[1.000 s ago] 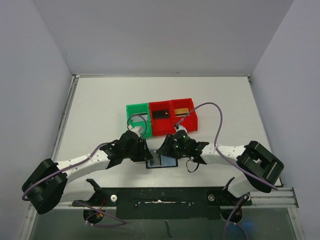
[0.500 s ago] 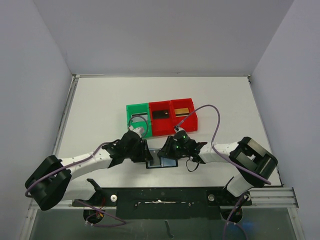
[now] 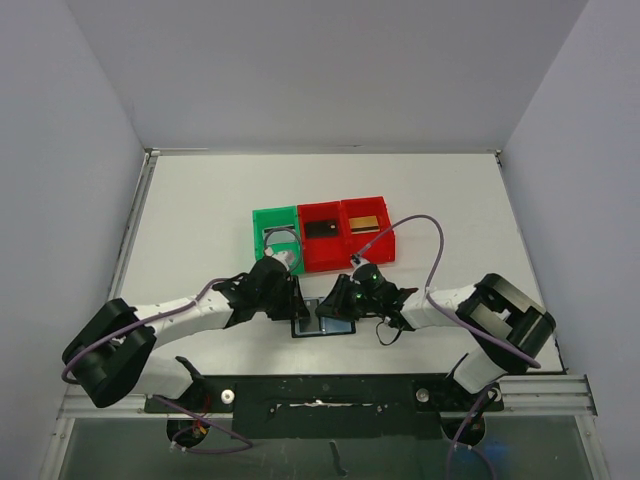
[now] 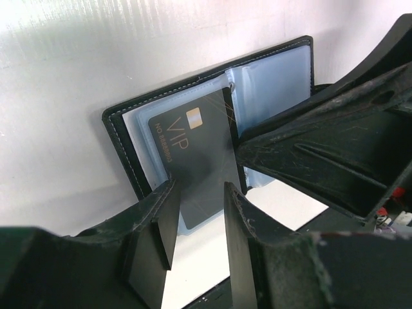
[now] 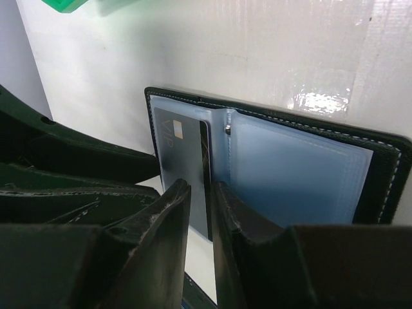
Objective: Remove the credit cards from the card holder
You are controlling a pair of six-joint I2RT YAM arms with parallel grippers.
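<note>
Parted and empty, the left end effector straddled the black card to extract it. Whether the right end effector held anything was unclear.

Pale lilac walls enclose a white table on three sides.

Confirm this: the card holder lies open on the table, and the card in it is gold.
Wrong colour: the card in the open card holder is black, printed VIP, as the left wrist view shows. The gold card lies in a red bin.
</note>
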